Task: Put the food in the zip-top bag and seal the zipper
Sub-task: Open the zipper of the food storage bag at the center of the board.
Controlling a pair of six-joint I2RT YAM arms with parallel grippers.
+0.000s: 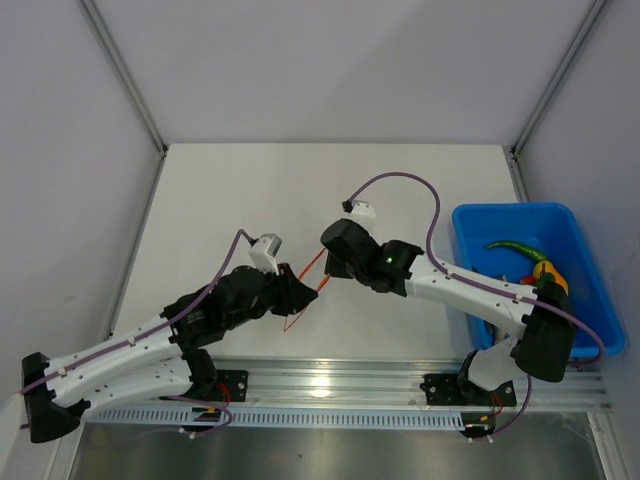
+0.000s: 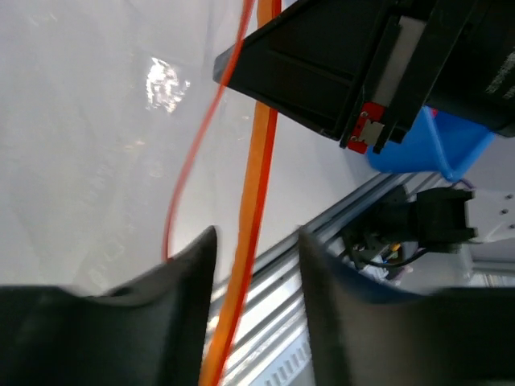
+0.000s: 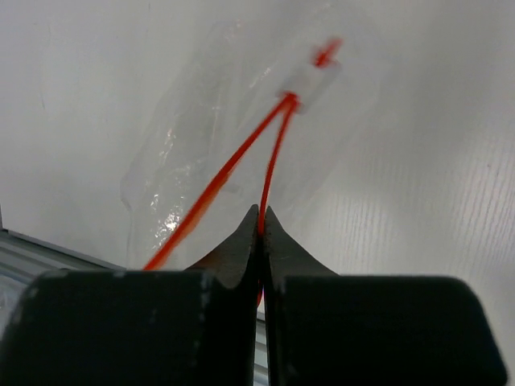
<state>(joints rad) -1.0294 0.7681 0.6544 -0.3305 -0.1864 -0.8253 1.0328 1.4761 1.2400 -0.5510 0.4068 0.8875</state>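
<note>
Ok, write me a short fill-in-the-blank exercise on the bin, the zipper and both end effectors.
The bin holding the green pepper is ____ in colour.
The right end effector is ____ on the zipper.
The left end effector has its jaws ____, with the zipper running between them.
Missing words: blue; shut; open.
</note>
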